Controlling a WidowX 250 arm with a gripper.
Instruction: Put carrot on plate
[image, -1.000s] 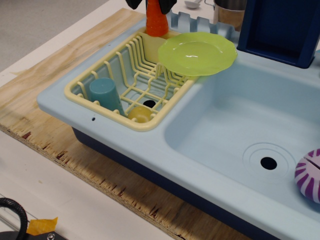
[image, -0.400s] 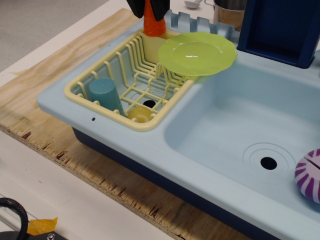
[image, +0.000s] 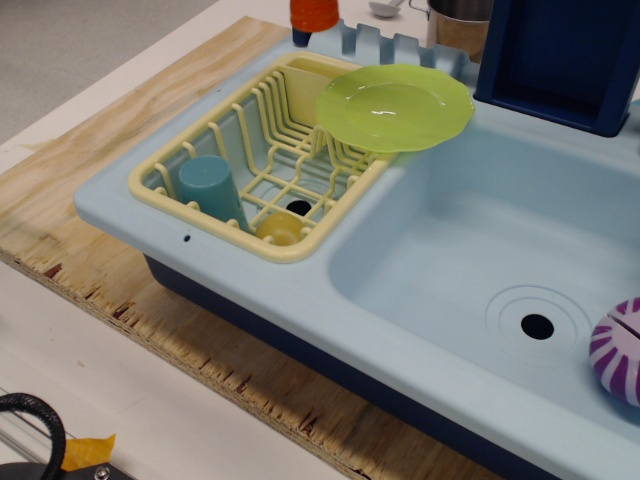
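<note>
The carrot (image: 314, 13), smooth bright orange plastic, shows only as a rounded end at the 12 o'clock edge, above the far corner of the dish rack (image: 262, 165). The gripper itself is out of view, so its grip cannot be told. At the carrot's 4 o'clock sits the plate (image: 395, 106), translucent lime-green with a wavy rim, resting on the pale yellow slatted rack's far right corner. A teal cup (image: 210, 189) stands inverted in the rack, inside the pale blue toy sink (image: 470, 255).
</note>
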